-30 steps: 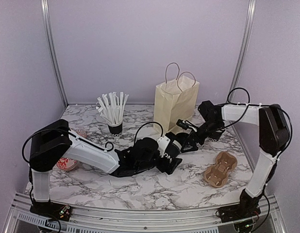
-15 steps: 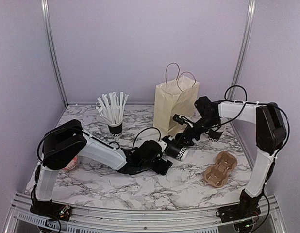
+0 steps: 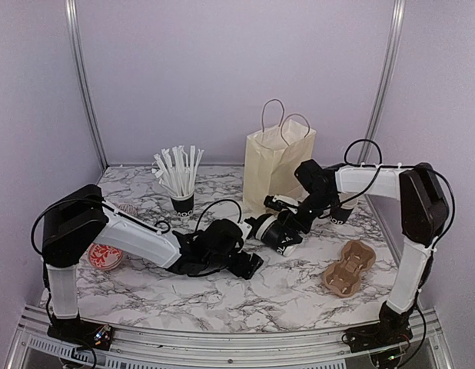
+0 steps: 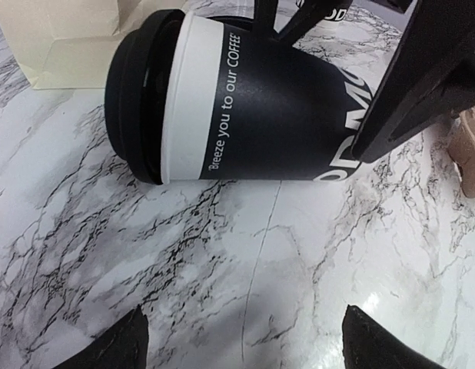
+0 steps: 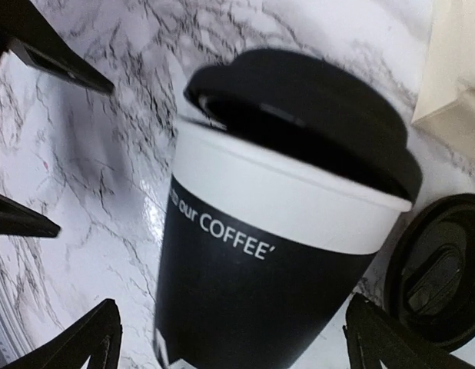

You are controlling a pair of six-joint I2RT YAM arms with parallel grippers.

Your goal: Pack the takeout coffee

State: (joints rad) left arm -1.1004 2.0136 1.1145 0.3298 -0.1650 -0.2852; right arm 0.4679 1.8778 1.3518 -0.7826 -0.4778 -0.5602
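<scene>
Coffee cup (image 4: 253, 108) lies on its side on the table (image 4: 222, 254), just in front of the bag (image 3: 277, 165), lid end toward the bag. Right gripper (image 5: 230, 338): jaws spread wide, one on either side of the cup body, with a gap showing on one side. Left gripper (image 4: 241, 338): jaws apart and holding nothing, just short of the cup on the side away from the bag.

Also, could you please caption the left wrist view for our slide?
Takeout coffee lying on its side on the marble table, lid toward the paper bag.
</scene>
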